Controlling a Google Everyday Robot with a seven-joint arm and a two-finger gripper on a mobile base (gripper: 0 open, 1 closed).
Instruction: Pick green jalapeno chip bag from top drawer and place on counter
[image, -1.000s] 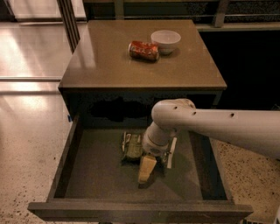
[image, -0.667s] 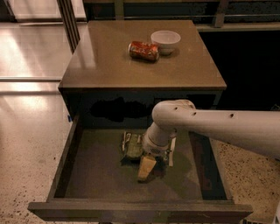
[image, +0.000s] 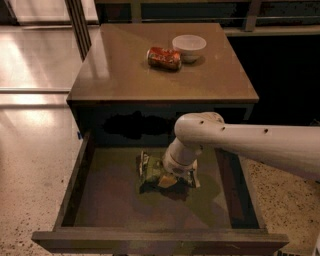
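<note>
Currently, the step in hand, judged from the layout, is securing the bag for the lift out.

- Bag (image: 149, 172): olive-green and crumpled. It lies on the drawer floor about mid-width, towards the back. Its right part is hidden under the gripper.
- Gripper (image: 179, 177): down inside the drawer, on or against the bag's right side, at the end of the white arm (image: 250, 142) reaching in from the right. Whether it is closed on the bag cannot be told, as the wrist hides the contact.
- Drawer (image: 100, 205): pulled well out, with low walls.
- Counter (image: 150, 80): above and behind the drawer. A red can (image: 164, 57) and a white bowl (image: 189, 46) sit just beside each other near its middle.

Handling notes, as judgement:
- Crinkly film slips and folds, so take the bag's bulk, not a loose corner.
- Confirm the hold with a small rise before travelling.
- The bag sits close under the counter's front edge, so draw it slightly forward or lift it straight up until it is past that edge.
- Only then carry it back and set it on the near half, well apart from the can and bowl.
</note>
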